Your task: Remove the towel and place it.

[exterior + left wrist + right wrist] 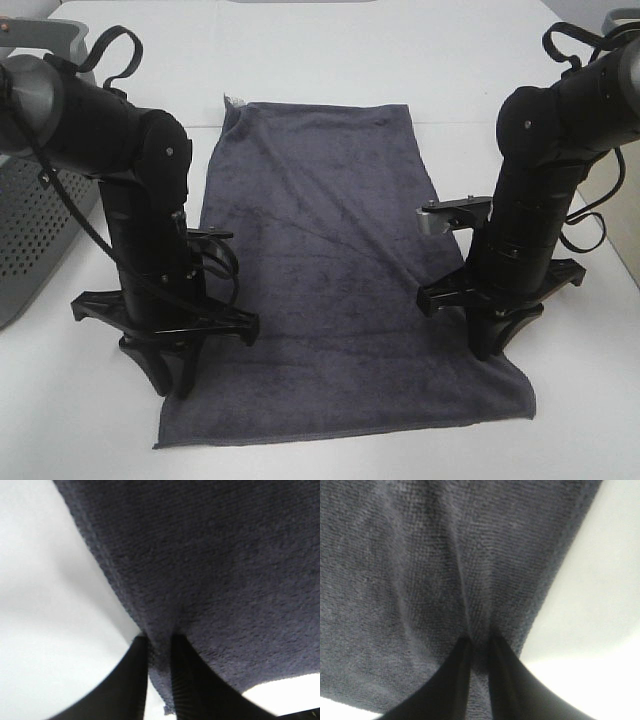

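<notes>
My left gripper (159, 655) and right gripper (479, 652) each pinch a fold of the towel (330, 250) at its near corners. Towel lies flat on the table (420, 60), long axis near-to-far, stretching away from both grippers equally.

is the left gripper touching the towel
Touching. In the left wrist view the left gripper has its fingers closed on a pinched fold of the towel near its edge.

arms: two, matte black, thick rounded segments
cables: black loops beside each arm
left end effector (172, 372): black, wide crossbar above it
right end effector (490, 345): black, silver bracket above it
</notes>
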`<state>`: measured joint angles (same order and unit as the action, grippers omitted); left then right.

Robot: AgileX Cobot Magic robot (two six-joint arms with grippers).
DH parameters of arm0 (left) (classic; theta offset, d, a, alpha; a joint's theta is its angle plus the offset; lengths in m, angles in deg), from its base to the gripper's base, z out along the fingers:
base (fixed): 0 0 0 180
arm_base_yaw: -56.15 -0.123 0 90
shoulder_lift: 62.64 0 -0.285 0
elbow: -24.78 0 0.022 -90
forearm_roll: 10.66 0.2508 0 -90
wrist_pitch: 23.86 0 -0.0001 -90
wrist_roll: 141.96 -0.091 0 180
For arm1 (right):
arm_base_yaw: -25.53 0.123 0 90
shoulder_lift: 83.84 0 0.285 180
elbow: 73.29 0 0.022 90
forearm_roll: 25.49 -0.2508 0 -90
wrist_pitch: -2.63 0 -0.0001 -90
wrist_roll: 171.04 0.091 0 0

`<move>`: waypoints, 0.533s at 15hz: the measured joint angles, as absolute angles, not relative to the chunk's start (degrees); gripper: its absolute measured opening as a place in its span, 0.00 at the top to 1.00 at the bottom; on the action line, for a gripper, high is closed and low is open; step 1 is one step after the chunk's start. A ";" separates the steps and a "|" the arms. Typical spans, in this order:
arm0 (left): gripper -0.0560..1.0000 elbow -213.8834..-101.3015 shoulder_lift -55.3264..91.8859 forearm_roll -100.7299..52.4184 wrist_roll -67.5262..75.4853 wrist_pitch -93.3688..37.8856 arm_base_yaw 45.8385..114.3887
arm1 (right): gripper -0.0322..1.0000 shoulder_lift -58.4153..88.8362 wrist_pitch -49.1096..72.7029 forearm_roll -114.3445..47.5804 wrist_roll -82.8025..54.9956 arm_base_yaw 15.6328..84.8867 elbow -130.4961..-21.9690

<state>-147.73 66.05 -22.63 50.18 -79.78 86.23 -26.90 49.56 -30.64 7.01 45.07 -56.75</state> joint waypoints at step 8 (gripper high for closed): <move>0.94 -147.73 66.45 -22.29 49.90 -82.82 86.69 | 0.93 -27.53 53.97 -32.99 7.24 45.07 -56.75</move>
<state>-147.73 66.45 -22.29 49.90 -82.82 86.69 -27.53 53.97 -32.99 7.24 45.07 -56.75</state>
